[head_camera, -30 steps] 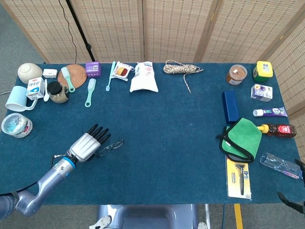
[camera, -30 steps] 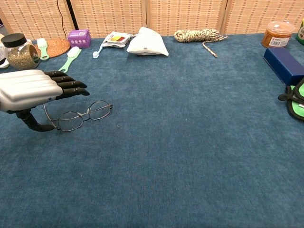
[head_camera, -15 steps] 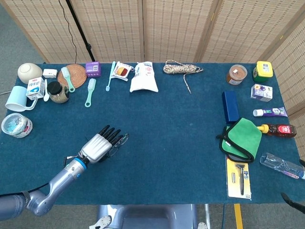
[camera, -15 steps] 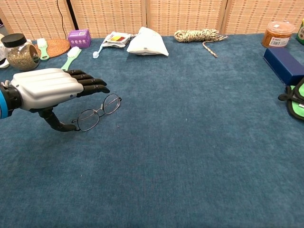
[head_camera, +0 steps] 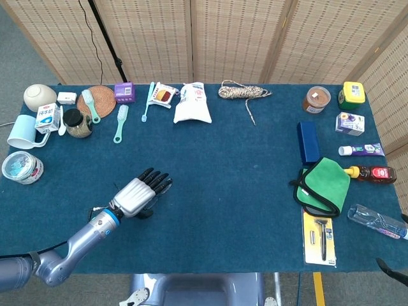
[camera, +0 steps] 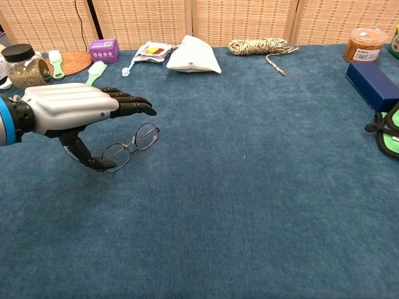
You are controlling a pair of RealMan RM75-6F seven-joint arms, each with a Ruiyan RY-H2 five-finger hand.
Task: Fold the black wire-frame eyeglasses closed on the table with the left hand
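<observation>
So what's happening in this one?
The robot's left hand hovers flat over the black wire-frame eyeglasses on the blue table, with its thumb down at the near lens. The hand hides the temples, so I cannot tell how far the glasses are folded. The right hand's fingers show at the right edge of the head view.

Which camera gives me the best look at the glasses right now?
The chest view. There the glasses lie in plain sight on the table, both lenses visible, with the left hand above them and its thumb down at the near lens. In the head view the left hand covers them almost completely.
</observation>
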